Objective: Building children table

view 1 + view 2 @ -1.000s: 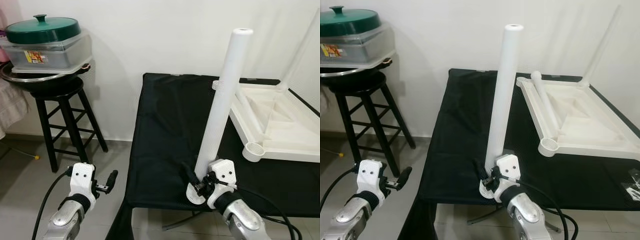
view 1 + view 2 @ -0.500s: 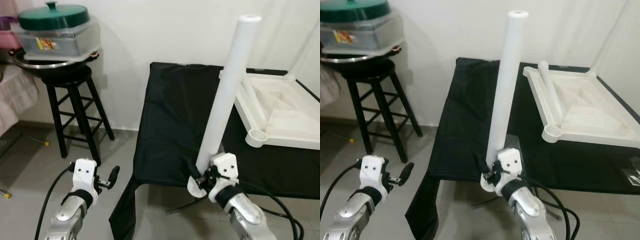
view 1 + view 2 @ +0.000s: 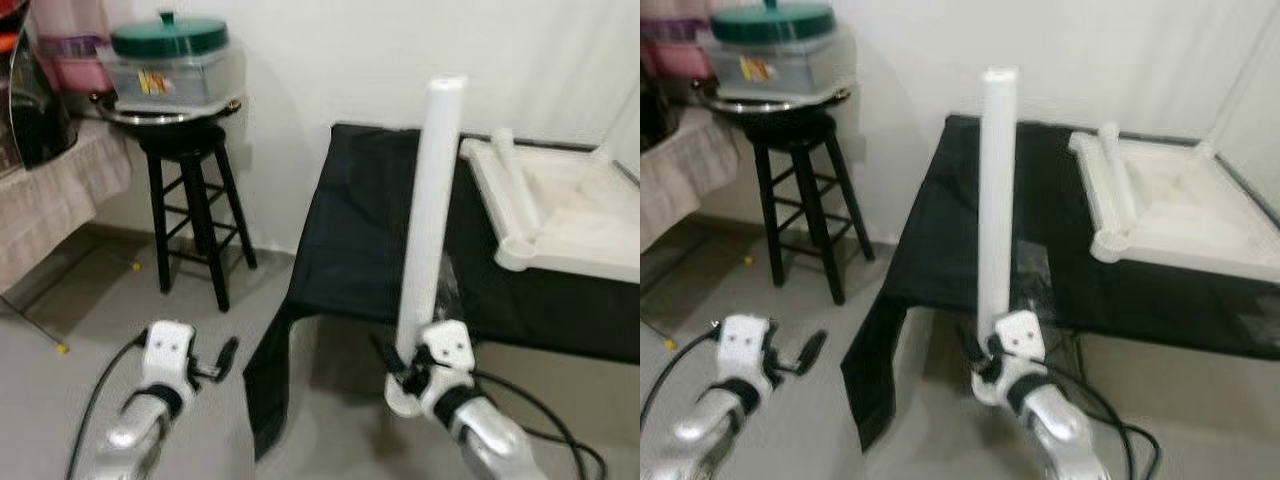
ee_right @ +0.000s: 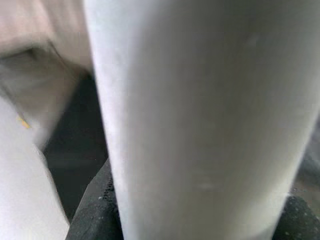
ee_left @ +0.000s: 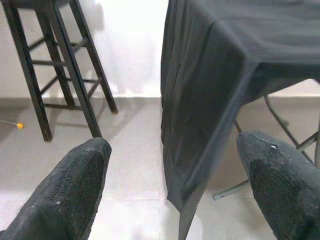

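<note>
The right gripper [image 3: 400, 362] clamps an upright white leg [image 3: 428, 215] just before the black-draped bench [image 3: 370, 230], which carries the upturned tabletop [image 3: 570, 215]. The left gripper [image 3: 222, 361] hangs empty, fingers [image 5: 75, 185] apart, above the floor [image 3: 120, 310] near a stool [image 3: 190, 210].

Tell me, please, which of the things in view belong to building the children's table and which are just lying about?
Part of the job:
- white table leg, upright in the right hand
- upturned white tabletop on the black-draped table
- loose leg lying in that tabletop

Just lying about:
- black stool
- green-lidded container on it
- left hand, open and idle
</note>
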{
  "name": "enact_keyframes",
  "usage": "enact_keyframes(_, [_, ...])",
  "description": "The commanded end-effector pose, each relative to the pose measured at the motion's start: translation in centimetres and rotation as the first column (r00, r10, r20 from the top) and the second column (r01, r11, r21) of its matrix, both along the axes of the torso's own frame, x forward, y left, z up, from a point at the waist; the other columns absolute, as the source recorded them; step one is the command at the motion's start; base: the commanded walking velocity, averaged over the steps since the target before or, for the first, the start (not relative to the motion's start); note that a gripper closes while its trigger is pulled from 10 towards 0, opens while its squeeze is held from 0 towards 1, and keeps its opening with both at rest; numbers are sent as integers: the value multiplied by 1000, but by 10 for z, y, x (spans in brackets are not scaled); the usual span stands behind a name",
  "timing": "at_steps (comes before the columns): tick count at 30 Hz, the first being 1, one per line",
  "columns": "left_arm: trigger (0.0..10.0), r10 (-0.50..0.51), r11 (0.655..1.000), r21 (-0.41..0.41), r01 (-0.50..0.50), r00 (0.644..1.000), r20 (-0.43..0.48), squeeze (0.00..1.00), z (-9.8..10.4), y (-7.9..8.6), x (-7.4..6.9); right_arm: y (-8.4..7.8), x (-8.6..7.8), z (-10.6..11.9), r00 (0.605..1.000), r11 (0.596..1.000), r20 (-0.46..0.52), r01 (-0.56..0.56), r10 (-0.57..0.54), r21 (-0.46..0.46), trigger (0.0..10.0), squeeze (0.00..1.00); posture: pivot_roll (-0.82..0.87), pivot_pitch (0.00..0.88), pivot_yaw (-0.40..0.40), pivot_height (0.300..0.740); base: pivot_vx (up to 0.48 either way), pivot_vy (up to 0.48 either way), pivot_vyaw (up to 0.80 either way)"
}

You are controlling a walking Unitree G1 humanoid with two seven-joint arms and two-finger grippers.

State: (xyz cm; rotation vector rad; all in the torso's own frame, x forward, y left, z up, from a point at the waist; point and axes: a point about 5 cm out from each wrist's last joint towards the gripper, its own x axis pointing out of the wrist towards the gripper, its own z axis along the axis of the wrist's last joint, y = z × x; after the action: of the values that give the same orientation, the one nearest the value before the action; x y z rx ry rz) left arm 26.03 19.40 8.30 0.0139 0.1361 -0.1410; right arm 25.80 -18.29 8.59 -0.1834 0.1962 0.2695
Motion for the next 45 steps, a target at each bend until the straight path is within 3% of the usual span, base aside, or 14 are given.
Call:
enact_keyframes(1, [10000, 4, 1000, 2, -4, 1000, -26, 0, -5, 3, -3, -22, 0, -7, 993, 992, -42, 112, -114, -55, 10000, 0, -79, 0, -37, 740, -285, 0, 0])
enact_keyframes(6, [10000, 33, 999, 8, -33, 999, -27, 0, -5, 15, -2, -58, -1, -31, 937, 951, -176, 281, -300, -125, 10000, 0, -72, 0, -39, 740, -146, 0, 0])
enact_keyframes(11, [10000, 91, 996, -3, -92, 994, -59, 0, -12, 33, -3, -77, -6, -59, 884, 924, -274, 345, -379, -168, 10000, 0, -71, 0, -40, 740, 0, 0, 0])
enact_keyframes(15, [10000, 136, 991, 7, -136, 984, -118, 0, -27, 49, -8, -83, -13, -82, 835, 905, -355, 356, -420, -232, 10000, 0, -66, 0, -40, 740, 0, 0, 0])
enact_keyframes(17, [10000, 136, 991, 7, -136, 984, -118, 0, -27, 49, -8, -83, -13, -82, 835, 905, -355, 356, -420, -232, 10000, 0, -66, 0, -40, 740, 0, 0, 0])
enact_keyframes(18, [10000, 160, 987, 14, -160, 974, -162, 0, -38, 58, -13, -86, -17, -93, 799, 893, -401, 391, -449, -221, 10000, 0, -57, 0, -44, 740, 0, 0, 0])
enact_keyframes(19, [10000, 160, 987, 14, -160, 974, -162, 0, -38, 58, -13, -86, -17, -93, 799, 893, -401, 391, -449, -221, 10000, 0, -57, 0, -44, 740, 0, 0, 0])
enact_keyframes(20, [10000, 202, 979, 36, -199, 944, -261, 0, -62, 74, -23, -86, -23, -106, 745, 874, -457, 419, -485, -244, 10000, 0, -50, 0, -48, 740, 0, 0, 0])
enact_keyframes(24, [10000, 220, 975, 41, -219, 914, -341, 0, -81, 81, -33, -87, -31, -116, 705, 860, -493, 429, -510, -277, 10000, 0, -54, 0, -50, 740, 0, 0, 0])
enact_keyframes(28, [10000, 235, 970, 44, -240, 872, -429, 0, -101, 81, -44, -86, -42, -128, 666, 851, -529, 407, -526, -333, 10000, 0, -59, 0, -57, 740, 0, 0, 0])
enact_keyframes(35, [10000, 242, 967, 50, -248, 850, -468, 0, -110, 78, -48, -87, -48, -133, 649, 846, -543, 402, -534, -352, 10000, 0, -60, 0, -61, 740, 0, 0, 0])
enact_keyframes(37, [10000, 233, 970, 69, -232, 821, -521, 0, -122, 69, -55, -87, -58, -140, 628, 845, -566, 378, -534, -378, 10000, 0, -74, 0, -76, 740, 0, 0, 0])
enact_keyframes(39, [10000, 216, 975, 86, -207, 771, -599, 0, -140, 55, -68, -86, -83, -154, 581, 850, -623, 305, -523, -429, 10000, 0, -86, 0, -79, 740, 0, 0, 0])
enact_keyframes(45, [10000, 225, 972, 109, -207, 707, -671, 0, -156, 47, -88, -84, -112, -168, 526, 854, -677, 258, -516, -451, 10000, 0, -80, 0, -76, 740, 0, 0, 0])
